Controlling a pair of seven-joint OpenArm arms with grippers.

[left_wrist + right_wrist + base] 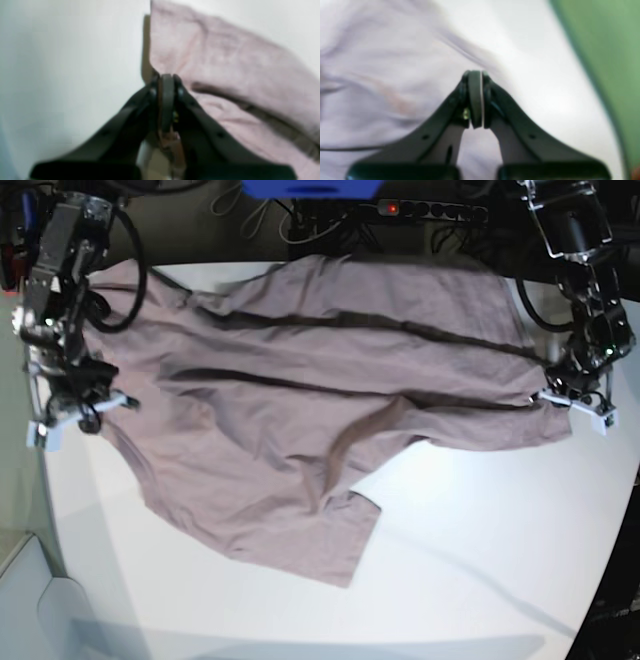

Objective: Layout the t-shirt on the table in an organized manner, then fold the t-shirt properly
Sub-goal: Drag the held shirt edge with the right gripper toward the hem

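Still on the layout step: the t-shirt [300, 390] is stretched across the table [480, 530], left gripper [166, 77] pinching an edge and right gripper [475, 73] shut but empty above it (one sleeve's crumpled). Next it probably needs tugging flat

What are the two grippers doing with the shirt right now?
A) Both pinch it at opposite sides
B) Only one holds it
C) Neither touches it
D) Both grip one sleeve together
B: the left gripper is shut on an edge of the shirt, and the right gripper is shut but empty above it.
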